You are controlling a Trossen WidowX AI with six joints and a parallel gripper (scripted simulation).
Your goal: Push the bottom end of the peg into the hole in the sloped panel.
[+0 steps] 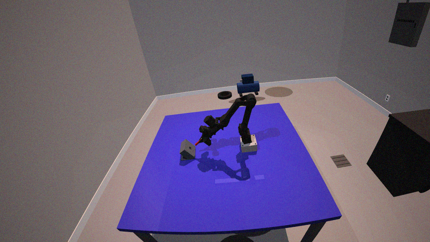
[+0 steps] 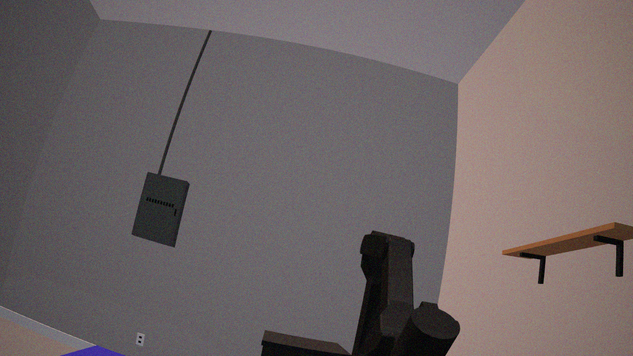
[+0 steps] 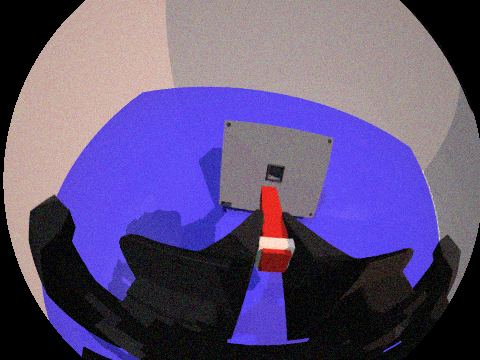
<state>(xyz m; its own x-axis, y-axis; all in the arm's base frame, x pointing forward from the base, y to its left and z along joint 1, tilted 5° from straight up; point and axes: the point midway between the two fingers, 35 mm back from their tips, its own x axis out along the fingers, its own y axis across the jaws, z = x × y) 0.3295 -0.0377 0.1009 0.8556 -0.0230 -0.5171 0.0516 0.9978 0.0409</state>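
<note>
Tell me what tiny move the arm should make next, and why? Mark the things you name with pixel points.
Probably nudge the red peg (image 1: 198,141) (image 3: 272,215) slightly so its tip lines up with the square hole (image 1: 189,147) (image 3: 275,173), before pushing. The gripper (image 1: 204,140) (image 3: 274,235) holds the peg, whose tip is outside the hole and, in the wrist view, appears just below it.

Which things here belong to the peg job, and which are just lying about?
Part of the job:
- red peg
- sloped panel with its square hole
- end effector gripping the peg

Just lying about:
- black ring
- blue tank
- dark wall box
</note>
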